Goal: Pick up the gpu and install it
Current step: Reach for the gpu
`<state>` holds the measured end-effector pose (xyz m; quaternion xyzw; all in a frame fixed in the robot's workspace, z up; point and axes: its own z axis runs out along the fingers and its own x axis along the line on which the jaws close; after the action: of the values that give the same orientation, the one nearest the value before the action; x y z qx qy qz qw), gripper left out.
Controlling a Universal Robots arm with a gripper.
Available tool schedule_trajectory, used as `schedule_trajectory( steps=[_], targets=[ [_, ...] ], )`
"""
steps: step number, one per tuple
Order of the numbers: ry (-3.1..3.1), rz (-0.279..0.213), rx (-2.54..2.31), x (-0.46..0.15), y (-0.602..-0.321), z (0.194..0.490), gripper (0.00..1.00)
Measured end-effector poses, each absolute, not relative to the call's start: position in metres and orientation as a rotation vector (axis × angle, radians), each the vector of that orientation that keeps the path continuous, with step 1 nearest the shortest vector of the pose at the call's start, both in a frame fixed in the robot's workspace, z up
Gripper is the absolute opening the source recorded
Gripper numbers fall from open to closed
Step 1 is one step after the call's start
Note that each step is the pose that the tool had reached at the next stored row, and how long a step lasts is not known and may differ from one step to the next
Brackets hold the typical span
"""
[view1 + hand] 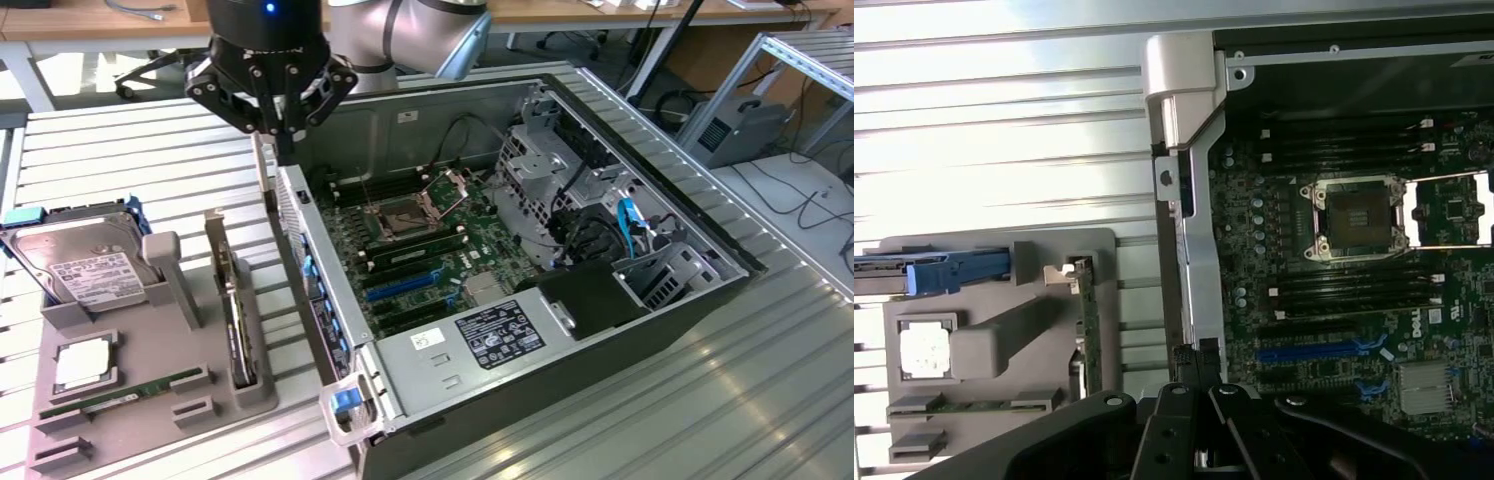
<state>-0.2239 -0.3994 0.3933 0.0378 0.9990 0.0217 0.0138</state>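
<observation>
1. The tool [283, 145] hangs with its fingers pressed together and nothing between them, just above the rear wall [296, 230] of the open computer case [574, 390].
2. The gpu [238, 320] stands on edge in the grey holder [147, 430] on the slatted surface [134, 160], beside the case on the exterior view's left. We judge that it has not yet been picked up.
3. Hazards, as we judge them:
   - A descent from this position would bring the closed tool onto the rear wall, since it is not over the card.
   - The card is thin and upright (only its narrow top edge is exposed), so an off-centre grip could tilt it in the holder or let it slip.
   - A tilted card may miss the blue slots [400, 287] on the motherboard [441, 235] or foul the rear wall at its bracket end.
4. View comparison:
   - The exterior view gives the card's full height, its silver bracket end, the hard drive [87, 270] next to it and the depth of the case.
   - The wrist view looks straight down: the tool [1196, 362] sits over the rear wall [1199, 260], the gpu [1086, 320] reads as a thin green edge, and the blue slots [1314, 350] lie roughly at right angles to it, apart from it across the wall.
</observation>
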Motion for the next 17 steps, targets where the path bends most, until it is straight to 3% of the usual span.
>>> schedule_trajectory(
  steps=[17],
  targets=[
    [3.111, 0.068, 0.118, -0.2294, -0.3997, 0.3933, 0.11]
  ],
)
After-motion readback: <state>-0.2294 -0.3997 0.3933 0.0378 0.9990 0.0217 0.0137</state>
